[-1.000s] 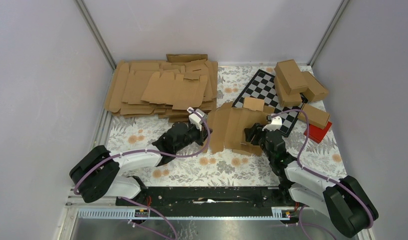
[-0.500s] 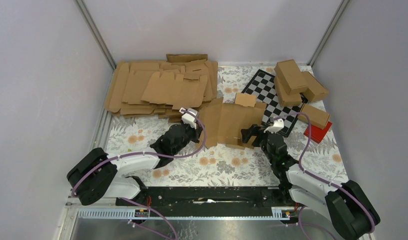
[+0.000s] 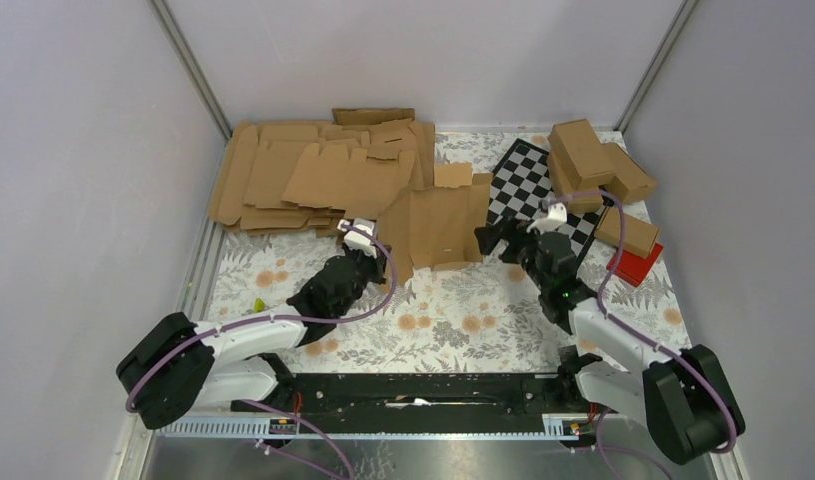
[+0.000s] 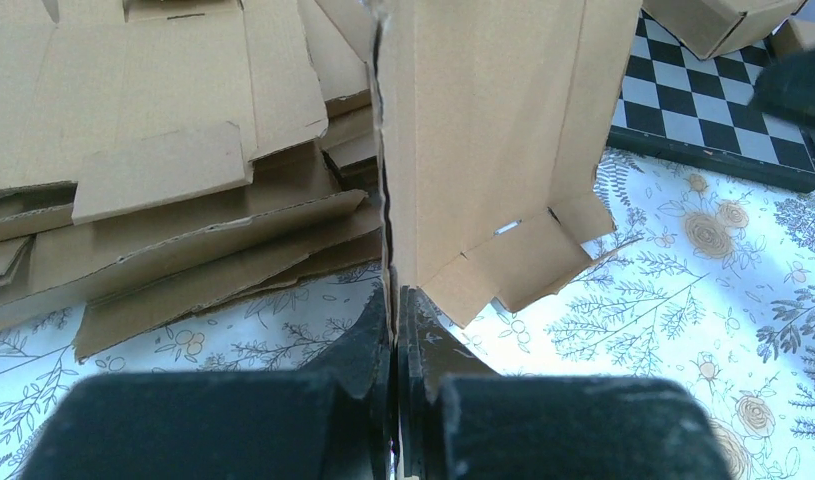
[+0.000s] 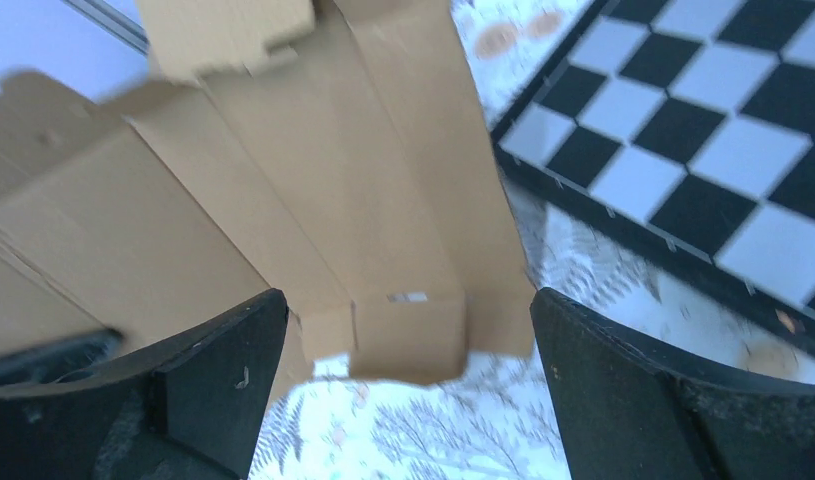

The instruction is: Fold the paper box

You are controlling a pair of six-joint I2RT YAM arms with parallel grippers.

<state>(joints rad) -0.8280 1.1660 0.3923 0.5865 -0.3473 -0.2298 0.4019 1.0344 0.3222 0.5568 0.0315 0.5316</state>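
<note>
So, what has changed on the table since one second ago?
The left hand, shut on an edge of the paper box, carried it farther away and leftward, tilting it up. The right hand opened and let go. The heap of blanks, checkerboard, folded boxes and red block stayed.

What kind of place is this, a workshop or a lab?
Probably a robot lab test cell: plain panel walls enclose a floral-covered table, a left arm and right arm are bolted at its near edge, and a heap of flat blanks lies near finished cartons.
</note>
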